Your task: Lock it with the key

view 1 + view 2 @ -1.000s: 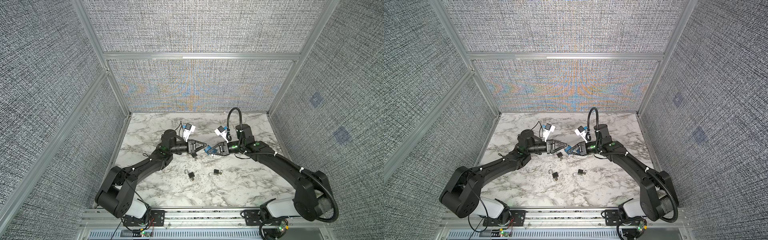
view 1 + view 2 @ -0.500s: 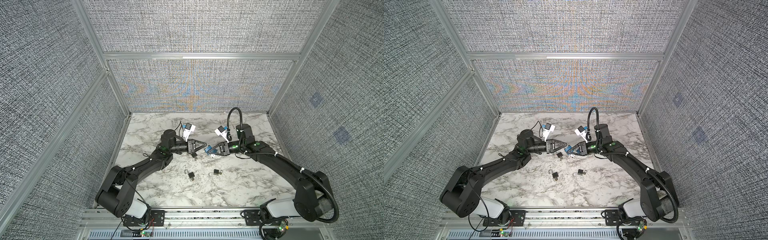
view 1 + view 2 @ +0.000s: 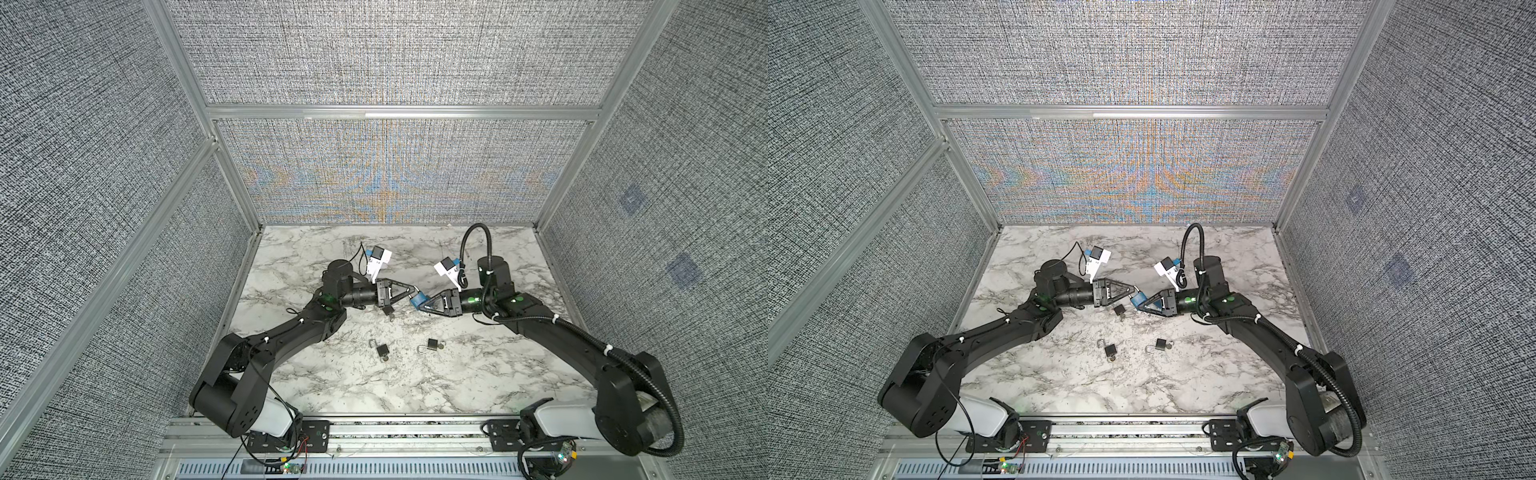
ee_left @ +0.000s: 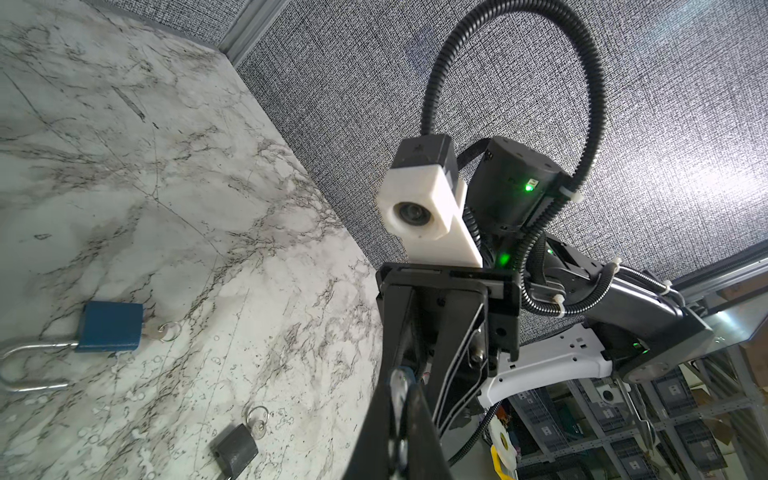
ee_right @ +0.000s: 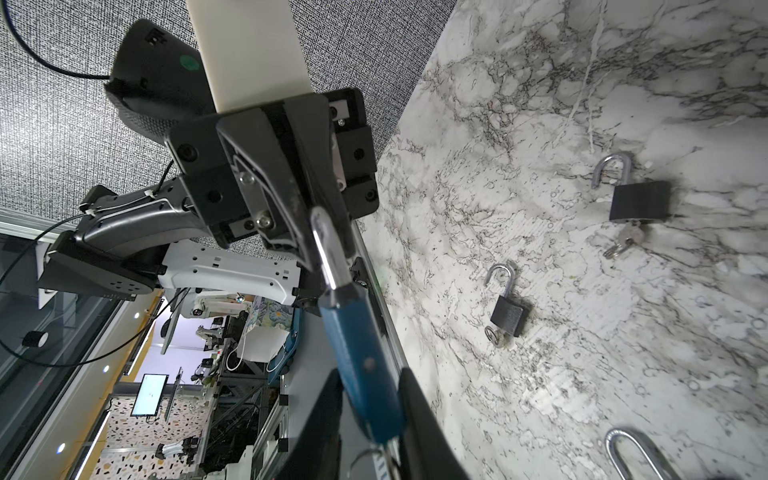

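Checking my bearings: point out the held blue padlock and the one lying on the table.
held blue padlock point(image 5: 359, 365), right wrist view, its body
lying blue padlock point(image 4: 110, 327), left wrist view, its body

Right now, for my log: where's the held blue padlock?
In both top views the blue padlock hangs centrally between the left gripper, pinching its shackle, and the right gripper at its body.
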Available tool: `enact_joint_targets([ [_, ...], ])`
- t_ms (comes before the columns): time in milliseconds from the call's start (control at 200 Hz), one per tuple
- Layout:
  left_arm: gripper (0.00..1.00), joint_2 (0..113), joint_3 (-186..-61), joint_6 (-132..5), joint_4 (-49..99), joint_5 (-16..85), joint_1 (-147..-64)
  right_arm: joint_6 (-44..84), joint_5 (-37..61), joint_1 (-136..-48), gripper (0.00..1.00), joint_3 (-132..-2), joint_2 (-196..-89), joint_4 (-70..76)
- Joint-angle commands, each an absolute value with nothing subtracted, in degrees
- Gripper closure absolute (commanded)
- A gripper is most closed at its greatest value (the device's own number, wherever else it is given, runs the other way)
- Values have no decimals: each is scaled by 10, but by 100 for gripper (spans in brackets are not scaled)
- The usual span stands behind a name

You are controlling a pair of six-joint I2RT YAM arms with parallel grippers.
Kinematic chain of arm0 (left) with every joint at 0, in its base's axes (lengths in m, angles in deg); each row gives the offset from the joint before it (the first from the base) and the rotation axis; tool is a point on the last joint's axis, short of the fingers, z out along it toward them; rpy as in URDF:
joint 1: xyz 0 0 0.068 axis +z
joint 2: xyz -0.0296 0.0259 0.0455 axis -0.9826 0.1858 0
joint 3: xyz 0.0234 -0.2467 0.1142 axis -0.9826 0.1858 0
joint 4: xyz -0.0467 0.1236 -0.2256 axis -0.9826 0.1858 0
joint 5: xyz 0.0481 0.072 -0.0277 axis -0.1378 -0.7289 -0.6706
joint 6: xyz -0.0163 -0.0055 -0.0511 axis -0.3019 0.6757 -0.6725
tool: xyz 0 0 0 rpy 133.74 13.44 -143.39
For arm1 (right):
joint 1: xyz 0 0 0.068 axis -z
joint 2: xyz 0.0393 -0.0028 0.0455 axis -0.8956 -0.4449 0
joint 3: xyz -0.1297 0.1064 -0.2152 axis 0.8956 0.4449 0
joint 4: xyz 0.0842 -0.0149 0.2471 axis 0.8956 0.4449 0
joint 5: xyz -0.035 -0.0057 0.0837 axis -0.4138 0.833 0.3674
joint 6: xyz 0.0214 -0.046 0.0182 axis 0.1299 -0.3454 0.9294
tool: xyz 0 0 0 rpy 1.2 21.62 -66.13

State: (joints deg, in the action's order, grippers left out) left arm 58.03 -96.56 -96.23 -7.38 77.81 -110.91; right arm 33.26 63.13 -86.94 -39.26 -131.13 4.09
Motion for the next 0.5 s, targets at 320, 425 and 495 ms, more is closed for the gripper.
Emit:
enact_joint_targets([
  [320, 100, 559, -976, -941, -63, 771, -1105, 330, 621, -869, 79, -389, -1302, 39],
  [425, 100, 558, -976, -941, -62, 771, -1104, 330, 621, -868, 85, -389, -1301, 40],
  [495, 100, 557, -976, -941, -63, 771, -1104, 330, 620, -868, 86, -390, -1301, 41],
])
